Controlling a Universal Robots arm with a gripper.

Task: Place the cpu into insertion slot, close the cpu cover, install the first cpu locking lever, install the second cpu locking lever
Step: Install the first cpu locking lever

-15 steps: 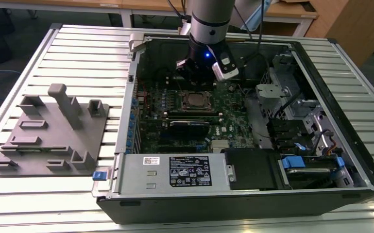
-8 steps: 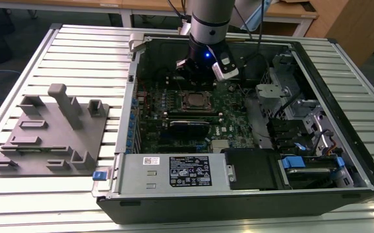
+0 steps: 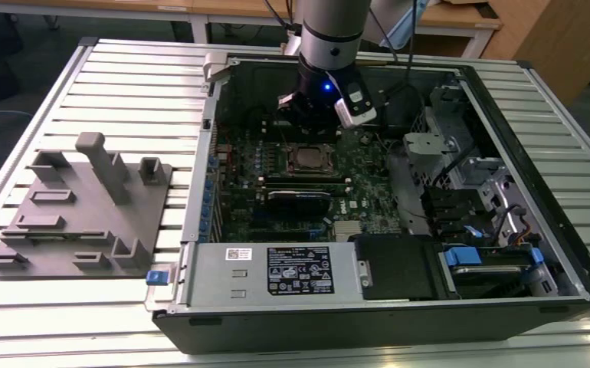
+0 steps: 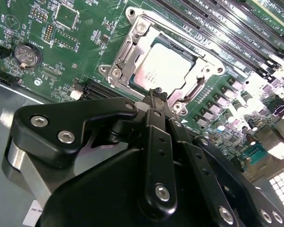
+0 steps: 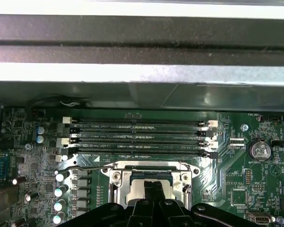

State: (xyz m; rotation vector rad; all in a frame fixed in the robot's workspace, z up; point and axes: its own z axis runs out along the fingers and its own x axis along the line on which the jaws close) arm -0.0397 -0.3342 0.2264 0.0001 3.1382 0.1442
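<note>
The cpu [image 4: 162, 71] lies in the insertion slot [image 4: 114, 72] on the green board, its dull metal top showing through the window of the cpu cover [image 4: 149, 34], which lies flat around it. In the exterior view the cpu [image 3: 309, 159] sits just in front of my gripper [image 3: 313, 129]. My gripper [image 4: 156, 92] hovers over the socket's edge with its two black fingers pressed together and nothing between them. In the first wrist view the gripper [image 5: 151, 185] is over the slot [image 5: 117, 176], and a thin wire locking lever [image 5: 87, 167] runs out sideways from the socket.
The board sits inside an open computer case [image 3: 566, 230] on a slatted table. Long memory slots [image 5: 137, 137] lie beside the socket. A grey power supply box [image 3: 274, 272] is at the case's front. A grey fixture plate [image 3: 80, 207] stands at the exterior view's left.
</note>
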